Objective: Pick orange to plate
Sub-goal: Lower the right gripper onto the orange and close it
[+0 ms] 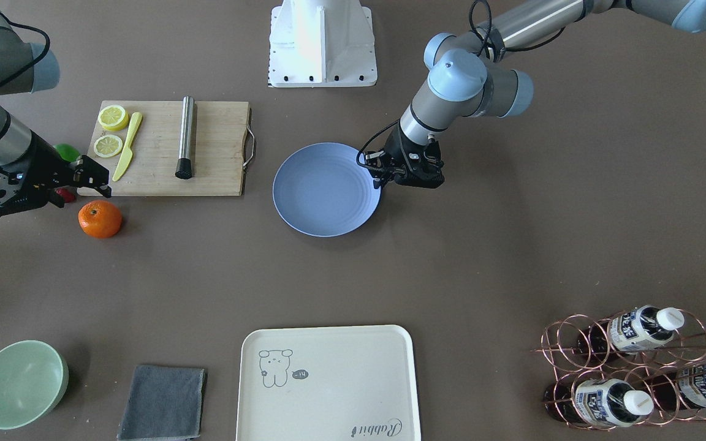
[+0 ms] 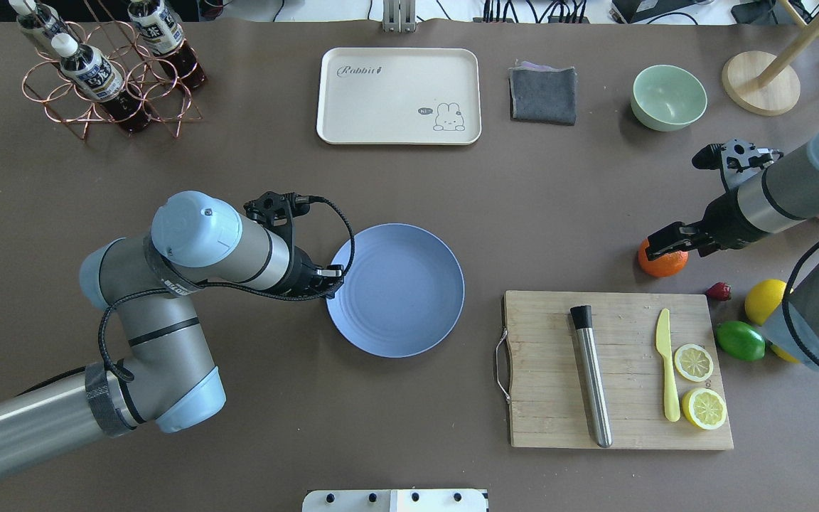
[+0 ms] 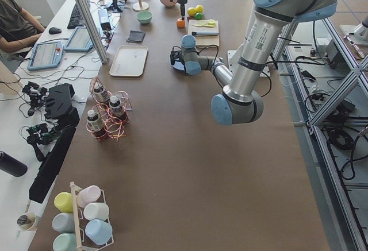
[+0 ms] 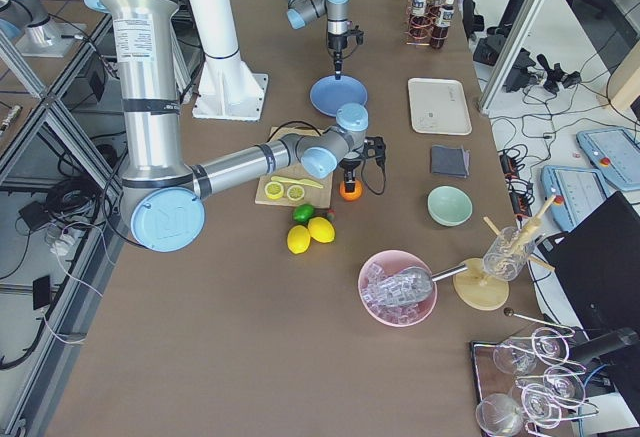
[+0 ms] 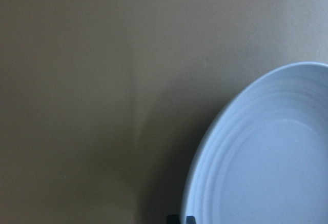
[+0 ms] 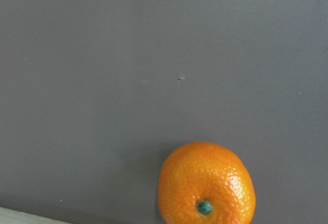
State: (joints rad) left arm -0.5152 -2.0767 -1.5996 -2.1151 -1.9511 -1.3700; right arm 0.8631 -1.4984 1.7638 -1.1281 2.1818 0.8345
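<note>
The orange lies on the brown table just off the cutting board's corner, and it fills the lower middle of the right wrist view as orange. My right gripper hovers right above and beside it, open, with nothing between its fingers; from overhead the right gripper overlaps the orange. The periwinkle plate sits bare at the table's centre. My left gripper points down at the plate's rim, shut; whether it touches the rim I cannot tell.
A wooden cutting board carries lemon slices, a yellow knife and a steel rod. Lime, lemon and strawberry lie near the right arm. Green bowl, grey cloth, cream tray and bottle rack line the operators' edge.
</note>
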